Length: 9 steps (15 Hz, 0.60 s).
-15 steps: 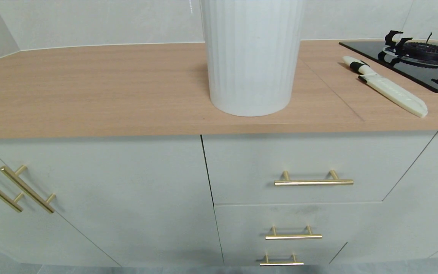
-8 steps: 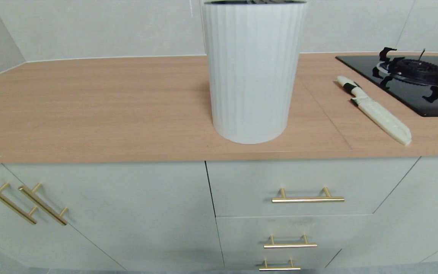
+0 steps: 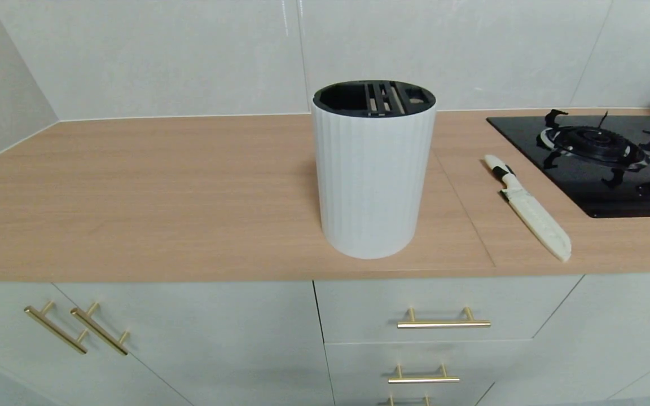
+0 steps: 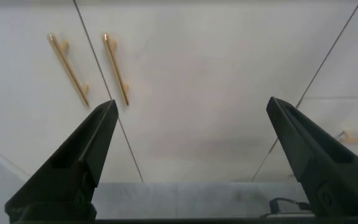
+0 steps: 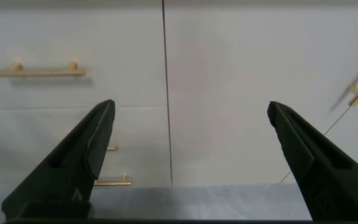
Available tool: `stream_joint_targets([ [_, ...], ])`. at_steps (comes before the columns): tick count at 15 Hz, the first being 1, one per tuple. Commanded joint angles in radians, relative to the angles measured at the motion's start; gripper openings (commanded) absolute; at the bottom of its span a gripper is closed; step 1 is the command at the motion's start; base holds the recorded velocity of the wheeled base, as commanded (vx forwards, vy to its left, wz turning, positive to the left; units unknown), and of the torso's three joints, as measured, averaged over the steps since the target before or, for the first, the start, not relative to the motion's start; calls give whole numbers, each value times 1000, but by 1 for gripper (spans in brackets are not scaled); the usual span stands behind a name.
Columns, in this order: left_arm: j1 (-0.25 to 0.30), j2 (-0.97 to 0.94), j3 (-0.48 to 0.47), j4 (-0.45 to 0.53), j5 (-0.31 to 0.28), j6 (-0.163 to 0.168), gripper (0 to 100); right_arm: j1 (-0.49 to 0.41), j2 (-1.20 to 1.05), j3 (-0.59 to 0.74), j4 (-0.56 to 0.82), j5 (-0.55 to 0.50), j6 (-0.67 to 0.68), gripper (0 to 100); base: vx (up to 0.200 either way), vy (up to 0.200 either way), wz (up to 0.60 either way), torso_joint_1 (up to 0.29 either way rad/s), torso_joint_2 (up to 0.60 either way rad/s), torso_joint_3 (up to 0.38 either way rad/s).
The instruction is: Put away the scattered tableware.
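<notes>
While hanging before the cabinet fronts (image 4: 185,93), spread wide and gripping nothing: left jaws near paired gold door handles (image 4: 115,68), right jaws facing drawer handles (image 5: 37,72). Up on the counter (image 3: 133,186), lying flat: white knife (image 3: 528,211), between upright ribbed knife block (image 3: 373,180) and black hob (image 3: 579,186), touching neither.

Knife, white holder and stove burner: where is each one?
knife (image 3: 530,215), head view, on its blade
white holder (image 3: 371,186), head view, middle of its ribbed wall
stove burner (image 3: 591,138), head view, on its round centre
</notes>
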Motion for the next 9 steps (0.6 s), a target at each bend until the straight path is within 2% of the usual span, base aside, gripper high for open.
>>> stream_joint_targets([
  [1, 0, 0, 0, -1, 0, 0, 100, 0, 2, 0, 0, -1, 0, 100, 0, 0, 0, 251, -481, -261],
  [9, 0, 0, 0, -1, 0, 0, 100, 0, 2, 0, 0, -1, 0, 100, 0, 0, 0, 245, -507, -265],
])
